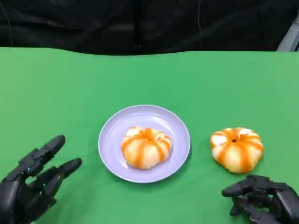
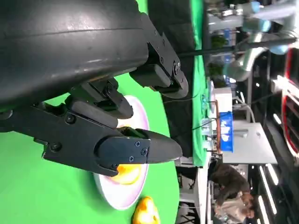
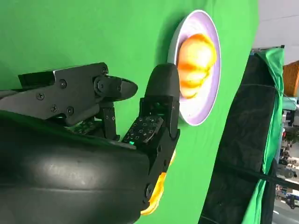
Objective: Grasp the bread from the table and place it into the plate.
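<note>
A lilac plate [image 1: 112,125] sits mid-table with an orange-striped bun [image 1: 145,147] lying in it. A second striped bun [image 1: 237,148] lies on the green cloth to the plate's right. My right hand [image 1: 264,200] hovers just in front of that bun, fingers apart, holding nothing. My left hand [image 1: 32,184] hovers at the lower left, fingers spread, well clear of the plate. The right wrist view shows the plate [image 3: 207,95] with its bun [image 3: 196,63], and the loose bun [image 3: 158,193] partly hidden behind my fingers [image 3: 156,112]. In the left wrist view the plate [image 2: 140,121] and both buns [image 2: 126,173] [image 2: 145,212] lie beyond my fingers [image 2: 121,149].
Green cloth [image 1: 149,79] covers the table, with a black backdrop [image 1: 140,23] behind its far edge. In the left wrist view, equipment and a person [image 2: 231,186] are beyond the table.
</note>
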Robot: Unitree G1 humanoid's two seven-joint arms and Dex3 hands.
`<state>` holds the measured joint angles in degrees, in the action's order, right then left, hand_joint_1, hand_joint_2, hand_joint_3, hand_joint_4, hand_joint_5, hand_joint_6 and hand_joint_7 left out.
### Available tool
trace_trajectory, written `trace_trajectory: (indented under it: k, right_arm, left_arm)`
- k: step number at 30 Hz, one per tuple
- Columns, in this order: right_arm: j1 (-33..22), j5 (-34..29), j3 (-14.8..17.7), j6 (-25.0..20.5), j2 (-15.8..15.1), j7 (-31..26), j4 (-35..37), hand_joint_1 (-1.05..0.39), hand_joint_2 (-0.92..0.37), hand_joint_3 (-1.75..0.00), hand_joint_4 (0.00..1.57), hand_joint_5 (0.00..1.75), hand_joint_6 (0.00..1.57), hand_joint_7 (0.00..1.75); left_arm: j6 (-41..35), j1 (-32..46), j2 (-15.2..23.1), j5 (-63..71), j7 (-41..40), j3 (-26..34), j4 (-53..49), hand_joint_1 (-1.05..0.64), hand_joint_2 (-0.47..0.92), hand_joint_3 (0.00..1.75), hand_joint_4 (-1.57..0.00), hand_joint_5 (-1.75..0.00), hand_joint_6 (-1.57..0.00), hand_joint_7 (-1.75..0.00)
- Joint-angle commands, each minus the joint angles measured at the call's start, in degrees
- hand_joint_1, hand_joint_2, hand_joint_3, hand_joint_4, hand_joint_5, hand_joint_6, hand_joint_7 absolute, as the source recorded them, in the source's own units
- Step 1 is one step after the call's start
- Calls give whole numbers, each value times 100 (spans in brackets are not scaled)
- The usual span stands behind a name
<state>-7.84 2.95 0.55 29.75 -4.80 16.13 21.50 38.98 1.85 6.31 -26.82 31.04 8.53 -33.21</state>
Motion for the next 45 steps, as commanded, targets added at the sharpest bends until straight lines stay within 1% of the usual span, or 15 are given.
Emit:
trace_trajectory:
  k: [1, 6, 9, 10, 13, 20, 21, 22, 23, 25, 26, 29, 34, 40, 45]
  right_arm:
    - [-14, 107, 74, 63, -84, 46, 48, 2, -92, -38, 73, 132, 89, 74]
    - [3, 133, 97, 66, -80, 93, 65, 1, -92, -36, 73, 131, 90, 73]
    - [10, 160, 108, 59, -77, 124, 78, 1, -92, -37, 73, 131, 90, 73]
    - [12, 146, 111, 67, -79, 118, 88, 1, -92, -37, 74, 131, 90, 73]
    - [21, 147, 122, 91, -74, 121, 119, 1, -92, -36, 73, 131, 90, 72]
    - [13, 122, 123, 93, -87, 109, 131, 1, -92, -36, 73, 131, 91, 72]
    - [6, 124, 124, 89, -93, 112, 123, 1, -92, -36, 73, 131, 90, 72]
    - [1, 125, 125, 87, -96, 114, 118, 1, -92, -36, 73, 131, 90, 71]
    - [-1, 125, 126, 88, -97, 115, 115, 1, -92, -36, 73, 131, 90, 71]
    - [-2, 143, 134, 106, -105, 133, 121, 1, -92, -37, 73, 131, 90, 71]
    - [-3, 156, 139, 120, -110, 148, 126, 1, -92, -37, 73, 132, 91, 71]
    - [-24, 183, 155, 112, -125, 171, 92, 1, -92, -38, 74, 133, 91, 71]
    - [-50, 249, 179, 91, -141, 226, 46, 1, -92, -39, 73, 133, 92, 71]
    - [-54, 266, 185, 88, -144, 247, 40, 1, -92, -39, 73, 134, 92, 70]
    - [-195, 292, 193, 17, -168, 260, -122, 1, -92, -38, 73, 134, 91, 70]
  left_arm:
    - [-70, 95, 20, 72, 103, 154, 137, -44, 92, 26, -80, -1, -61, -1]
    - [-382, 207, -43, -111, 340, 204, 305, -8, 92, 11, -75, 0, -59, 0]
    - [-514, 222, -74, -174, 472, 253, 366, 8, 92, 17, -75, 0, -59, 0]
    - [-573, 222, -91, -168, 453, 276, 403, 14, 89, 34, -76, -1, -60, 0]
    - [-705, 252, -136, -77, 340, 329, 544, 19, 83, 61, -78, -1, -62, 0]
    - [-561, 221, -202, 229, 118, 434, 550, 22, 87, 68, -90, -7, -76, -6]
    - [-350, 187, -189, 437, -10, 448, 461, 21, 84, 70, -99, -16, -88, -10]
    - [-193, 161, -181, 596, -108, 458, 392, 19, 76, 81, -101, -52, -106, -17]
    - [-88, 145, -177, 700, -175, 462, 344, 19, 73, 86, -97, -74, -112, -19]
    - [-5, 133, -166, 834, -227, 424, 302, 18, 70, 90, -93, -91, -116, -21]
    - [18, 132, -159, 897, -238, 395, 292, 16, 71, 90, -95, -114, -119, -46]
    - [141, 173, -151, 1200, -361, 297, 261, 15, 75, 85, -93, -137, -99, -103]
    - [314, 215, -131, 1496, -471, 206, 188, 13, 76, 82, -88, -152, -91, -125]
    - [373, 211, -121, 1540, -510, 182, 150, 13, 76, 82, -87, -156, -89, -128]
    - [469, 359, -74, 1556, -251, -43, 145, 11, 68, 98, -89, -160, -88, -133]
